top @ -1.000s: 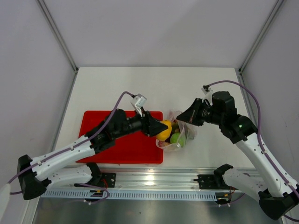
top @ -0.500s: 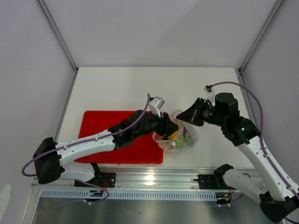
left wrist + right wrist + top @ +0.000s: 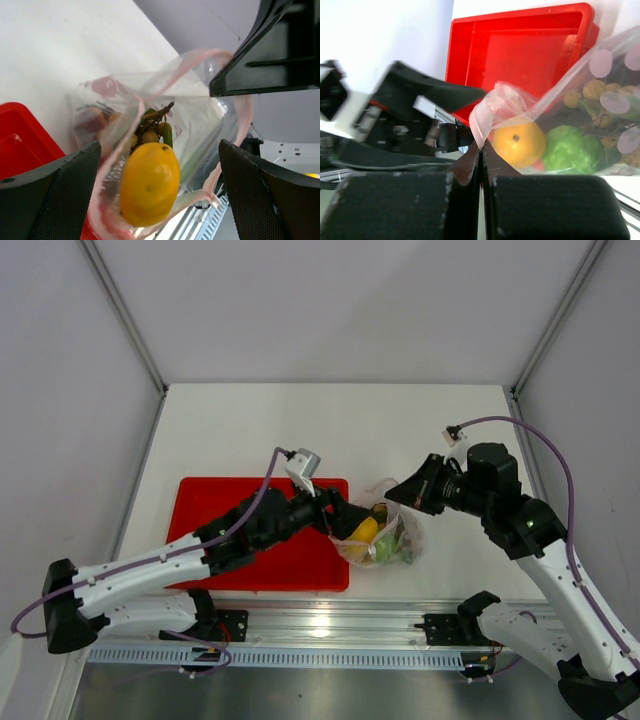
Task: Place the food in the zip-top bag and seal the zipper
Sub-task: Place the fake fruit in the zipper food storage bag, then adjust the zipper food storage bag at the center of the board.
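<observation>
Just right of the red tray's (image 3: 220, 505) near right corner, the zip-top bag (image 3: 398, 542) sits on the white table (image 3: 300, 430), its left side lapping over the tray's right rim. Its mouth faces left toward the left arm and gapes wide, the pinkish zipper (image 3: 243, 125) curving around the opening, unpressed.

The left gripper (image 3: 345, 515) is at the mouth with its jaws spread wide and grasping nothing. In the left wrist view the yellow-orange ball (image 3: 150, 182) lies between the fingers (image 3: 60, 195), inside the bag's lip, with a gap on either side.

The right gripper (image 3: 395, 496) reaches in from the right. Its fingers are pressed flat together on the bag's upper rim, pinching the plastic and holding that edge up.

Through the clear plastic in the right wrist view, the green ball (image 3: 570, 150) rests just right of the yellow-orange one, touching it. The cluster of small tan balls (image 3: 596, 90) lies farther in. Dark green stalks (image 3: 167, 134) show just beyond the yellow-orange ball. A brownish-red patch (image 3: 89, 122) deeper in the bag may be the meat slab, but the crinkled plastic blurs it.
</observation>
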